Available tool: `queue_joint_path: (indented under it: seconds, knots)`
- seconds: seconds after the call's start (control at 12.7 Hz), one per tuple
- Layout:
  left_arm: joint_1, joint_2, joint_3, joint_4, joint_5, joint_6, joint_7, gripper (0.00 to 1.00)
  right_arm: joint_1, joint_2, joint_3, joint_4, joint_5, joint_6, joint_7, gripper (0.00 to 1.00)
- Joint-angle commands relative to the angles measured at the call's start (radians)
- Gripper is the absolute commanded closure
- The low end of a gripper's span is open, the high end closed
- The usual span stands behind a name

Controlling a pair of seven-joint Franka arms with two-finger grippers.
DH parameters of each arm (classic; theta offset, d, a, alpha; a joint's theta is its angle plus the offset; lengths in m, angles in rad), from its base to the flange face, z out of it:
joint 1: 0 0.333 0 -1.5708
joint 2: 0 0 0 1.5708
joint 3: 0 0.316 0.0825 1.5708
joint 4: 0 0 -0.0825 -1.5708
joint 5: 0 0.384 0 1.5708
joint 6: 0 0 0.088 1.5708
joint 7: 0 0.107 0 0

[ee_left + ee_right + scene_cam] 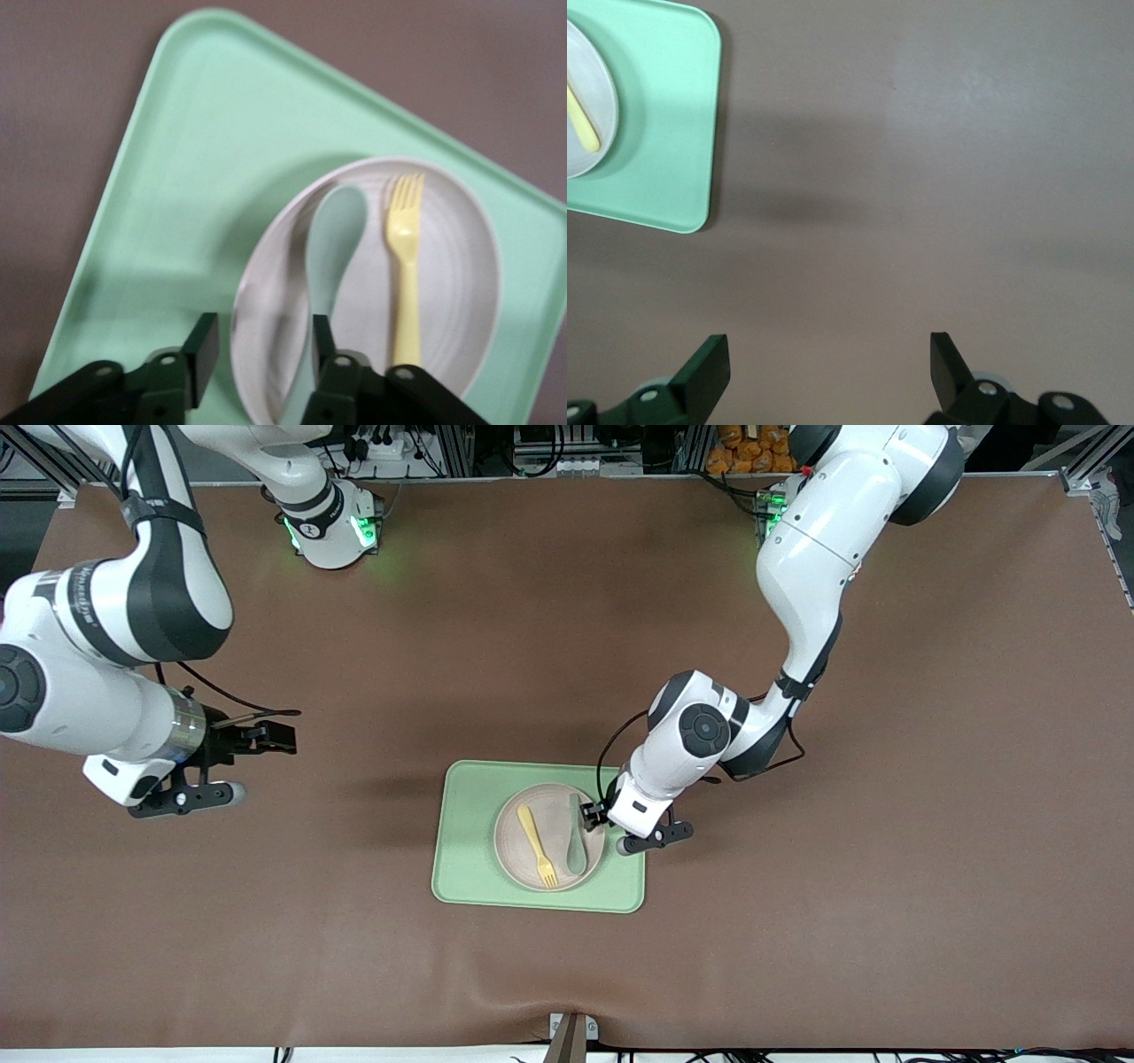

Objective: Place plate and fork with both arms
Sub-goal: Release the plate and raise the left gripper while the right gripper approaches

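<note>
The plate (549, 837), pale beige-pink and round, is lying in the light green tray (465, 850) near the middle of the brown desk (886, 868), toward the tray's end nearer the left arm. Largest in sight, the desk is carrying the tray, and the tray is carrying the plate. Two white arms are reaching in from the bases. The right arm (115, 620) is moving over bare desk near its own end, well apart from the tray; the right gripper (828, 367) is holding its jaws wide apart with nothing between them. The left arm (797, 602) is bending down to the tray's edge, and the left gripper (259, 350) is hanging just over the plate's rim, jaws partly open and astride the handle end of the grey-green spoon (332, 239), not clamping it. The spoon is resting on the plate. Beside it the yellow fork (538, 848) is lying on the plate too, tines pointing toward the front camera.
</note>
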State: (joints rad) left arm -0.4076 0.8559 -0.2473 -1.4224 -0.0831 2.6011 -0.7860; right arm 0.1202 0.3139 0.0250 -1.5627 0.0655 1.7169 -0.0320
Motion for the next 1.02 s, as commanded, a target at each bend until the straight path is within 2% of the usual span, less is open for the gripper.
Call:
queue_joint_path:
  seconds: [0.0,0.24,0.47,0.79,0.95]
  knots:
    - [0.035,-0.151,0.025,-0.004,-0.001,-0.163,-0.01,0.0,0.076,0.054,0.001,0.02,0.013,0.045,-0.008,0.0]
    - [0.136,-0.32,0.025,-0.012,0.023,-0.373,-0.002,0.0,0.166,0.114,0.001,0.026,0.013,0.15,-0.006,0.0]
    - [0.235,-0.449,0.022,-0.012,0.155,-0.57,0.026,0.0,0.223,0.151,0.003,0.036,0.011,0.205,-0.029,0.0]
    - [0.386,-0.564,0.022,-0.009,0.155,-0.693,0.279,0.0,0.32,0.201,0.003,0.118,0.01,0.24,-0.039,0.0]
    - [0.494,-0.592,0.008,-0.006,0.116,-0.707,0.378,0.0,0.364,0.22,0.003,0.125,0.01,0.327,-0.092,0.0]
